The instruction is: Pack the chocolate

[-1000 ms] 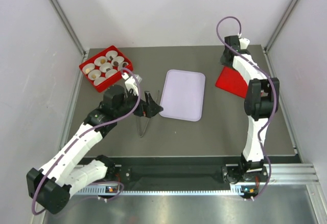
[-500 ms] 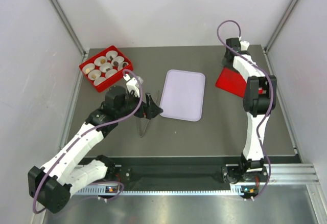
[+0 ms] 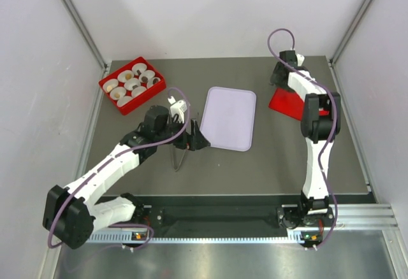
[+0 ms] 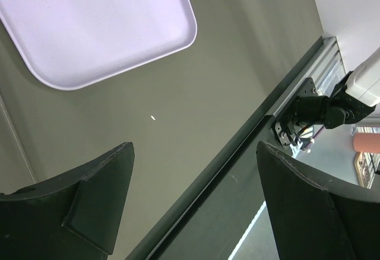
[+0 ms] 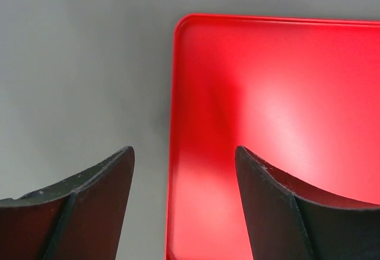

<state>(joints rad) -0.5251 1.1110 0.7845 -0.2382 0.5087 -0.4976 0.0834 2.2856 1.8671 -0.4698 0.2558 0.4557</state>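
Note:
The chocolate (image 3: 129,74) lies as small dark and golden pieces in white paper cups inside a red box (image 3: 109,94) at the back left. My left gripper (image 3: 194,141) (image 4: 195,147) hovers open over bare table beside the near left corner of a lavender tray (image 3: 229,117) (image 4: 95,28), with nothing between its fingers. At the back right my right gripper (image 3: 278,79) (image 5: 184,150) is open too, its jaws standing either side of the left edge of a flat red lid (image 3: 288,103) (image 5: 279,94). No chocolate shows in either wrist view.
Thin metal tongs (image 3: 180,155) lie on the table just near of the left gripper. The table's dark front rail (image 4: 237,177) and the right arm's base (image 4: 320,111) show in the left wrist view. Grey walls close in both sides.
The left arm has swung right and nearer, carrying its gripper toward the tray's near left corner, its jaws slightly narrower. The right gripper has shifted a little left over the lid's edge.

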